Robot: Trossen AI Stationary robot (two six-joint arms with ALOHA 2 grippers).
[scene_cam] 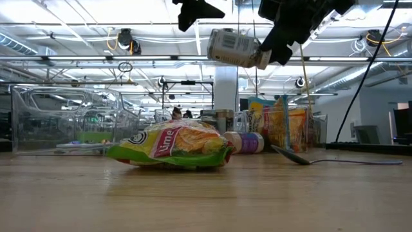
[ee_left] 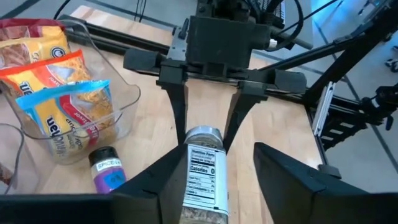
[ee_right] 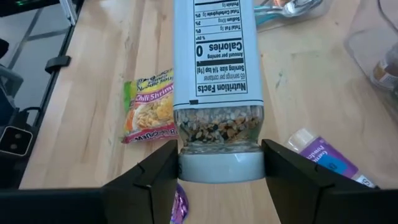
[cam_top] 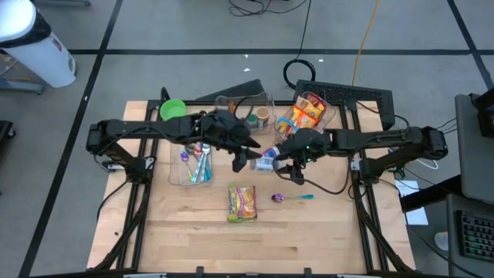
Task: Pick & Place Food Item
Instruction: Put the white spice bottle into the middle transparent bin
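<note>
Right fingers (ee_right: 217,163) clamp seasoning jar (ee_right: 216,81) cap — aloft mid-table, left fingers (ee_left: 214,180) spread above it, noodle packet (cam_top: 241,203) below.

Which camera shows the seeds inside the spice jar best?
The right wrist view: the spice jar fills it, seeds visible through the glass. The left wrist view shows its label, the low view its side, the high view only a speck.

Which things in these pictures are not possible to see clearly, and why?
High view: seasoning jar's cap end covered by the right gripper.
Low view: left gripper cut off by the top edge.
Right wrist view: jar's far end cut off by the top edge.
Low view: clear bin contents blurred.
</note>
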